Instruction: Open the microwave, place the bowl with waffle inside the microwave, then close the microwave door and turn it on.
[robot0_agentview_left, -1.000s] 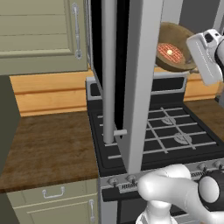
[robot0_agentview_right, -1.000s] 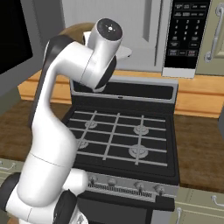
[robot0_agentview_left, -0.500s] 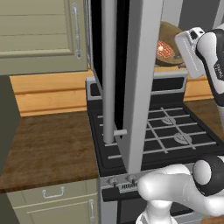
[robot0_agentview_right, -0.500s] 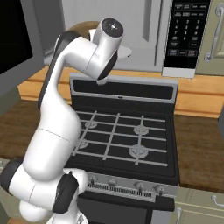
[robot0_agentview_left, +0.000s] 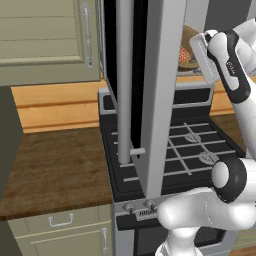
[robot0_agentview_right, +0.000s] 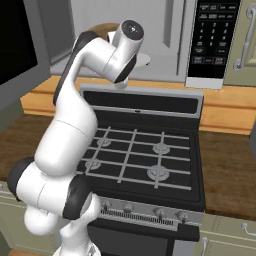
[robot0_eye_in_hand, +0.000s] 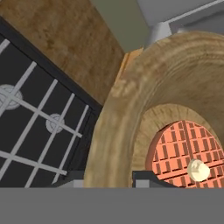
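One step is done: the microwave door (robot0_agentview_left: 150, 90) is standing open. The end effector (robot0_eye_in_hand: 109, 179) is pinching the bowl's (robot0_eye_in_hand: 131, 118) rim, holding it up by the microwave (robot0_agentview_right: 165, 35). Putting in, closing and starting are waiting.

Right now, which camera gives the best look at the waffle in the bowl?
The hand view: the bowl is seen close up, with the reddish waffle and its grid plain inside. The left base view shows a sliver of bowl and waffle between the open microwave door and the arm. The right base view shows just the bowl's rim behind the arm.
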